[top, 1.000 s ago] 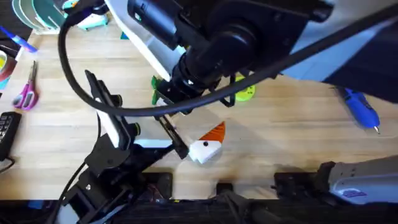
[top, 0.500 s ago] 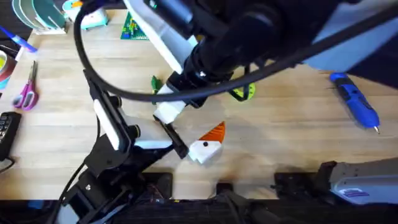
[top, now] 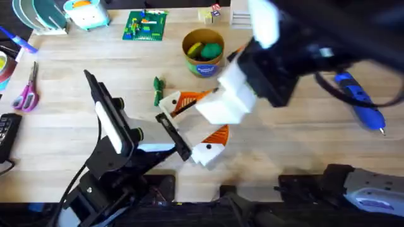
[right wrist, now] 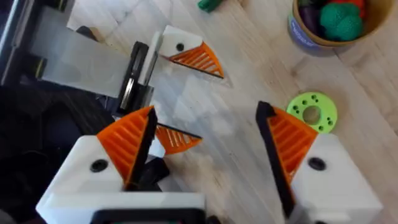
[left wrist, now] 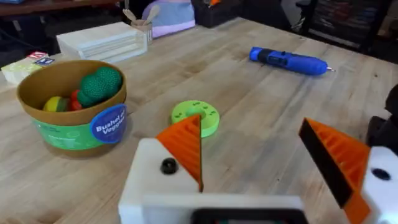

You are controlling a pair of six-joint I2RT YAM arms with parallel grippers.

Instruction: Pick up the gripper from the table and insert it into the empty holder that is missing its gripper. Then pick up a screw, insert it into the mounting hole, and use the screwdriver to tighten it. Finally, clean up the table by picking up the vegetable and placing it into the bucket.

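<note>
Here, we take the vegetable (top: 156, 90) as the thing to weigh. It lies flat on the worktop (top: 303, 151), outside the bucket (top: 203, 63). Its long axis runs roughly away from the arms' bases.

The left jaws are spread wide and hold nothing. Their far finger (top: 172, 102) rests just beside the vegetable, on the side towards the middle, so the left arm is the nearer one. The right jaws are also released and empty. They hover above the left arm's fingers, near the vegetable but not over it.

Both white finger mounts (left wrist: 163, 186) on the left arm carry orange tips, so we judge the insertion done. We cannot tell whether the dark spot in the mount is a screw or a bare hole. The screwdriver (top: 361, 106) lies well apart on the right side, nearer the right arm.

From the vegetable, the bucket stands farther from the bases and towards the right, with toys already inside. Bare worktop lies open on the vegetable's outer side, so we judge that the easier way in. The spread fingers crowd its inner side.
</note>
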